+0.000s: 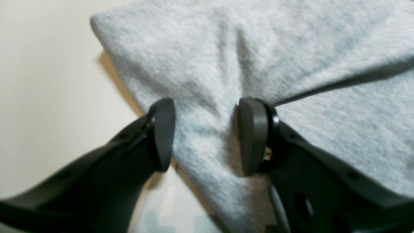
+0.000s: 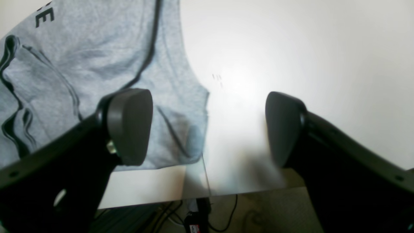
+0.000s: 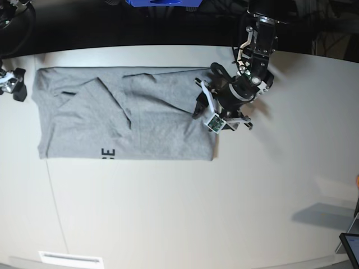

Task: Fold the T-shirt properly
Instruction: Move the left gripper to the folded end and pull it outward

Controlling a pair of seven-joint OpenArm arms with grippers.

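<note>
Wide pale table (image 3: pixel 224 213), bare across its near half. Spread flat along the far edge, toward the table's left side in the base view: the grey T-shirt (image 3: pixel 123 117), folded into a long rectangle, creased in diagonal ridges over its middle. Black lettering (image 3: pixel 107 152) peeking out at the fold nearest the camera, only the last characters readable.

At the shirt's right-hand end, left arm (image 3: pixel 247 73) reaching in from the far edge, bent down over the cloth. Left tool (image 1: pixel 205 136) low on the fabric near a folded corner, pads (image 1: pixel 254 136) parted with a bunched ridge of grey cloth rising between them; wrinkles fanning away from that ridge. Cloth touching the right-hand pad in the wrist view; cannot tell whether the pads are actually squeezing it or only straddling it.

At the shirt's opposite end, by the table's left edge, right tool (image 2: pixel 208 126) spread wide, nothing between the pads. One pad over the shirt's hem, the other over bare table, table edge and floor cables below. Same tool barely visible at the base view's left border (image 3: pixel 14 84).
</note>
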